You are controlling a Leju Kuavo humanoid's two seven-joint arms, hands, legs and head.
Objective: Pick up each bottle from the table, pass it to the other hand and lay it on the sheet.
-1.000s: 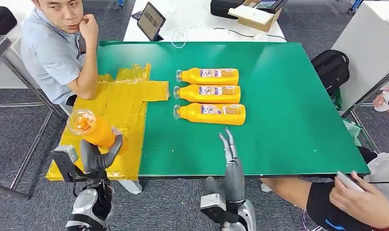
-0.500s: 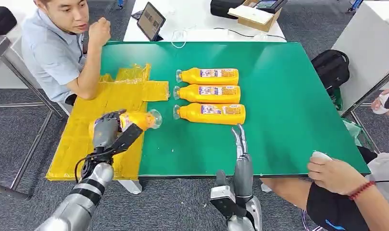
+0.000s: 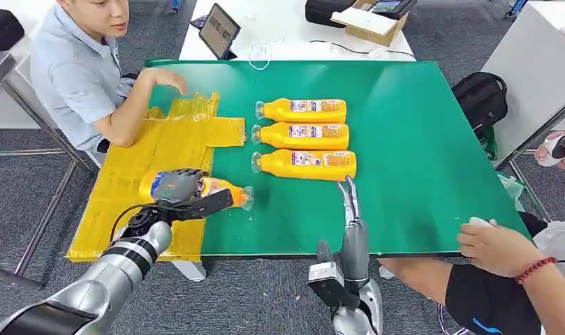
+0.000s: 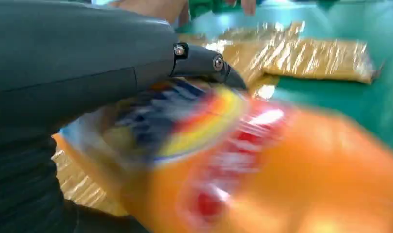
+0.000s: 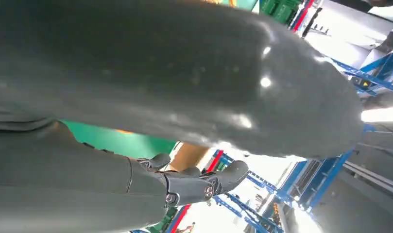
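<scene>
Bottle of orange drink, lying sideways at the edge of the yellow sheet, being grasped round its labelled middle by left hand; probably full, heavy, smooth, slippery; right hand hovering empty, fingers straight.

My arms are silver metal with black ribbed bands near the wrists. Left hand is dark grey with black fingers, and a thin black cable loops off its wrist. Right hand is the same grey. Small silver screws sit on the fingers.
</scene>
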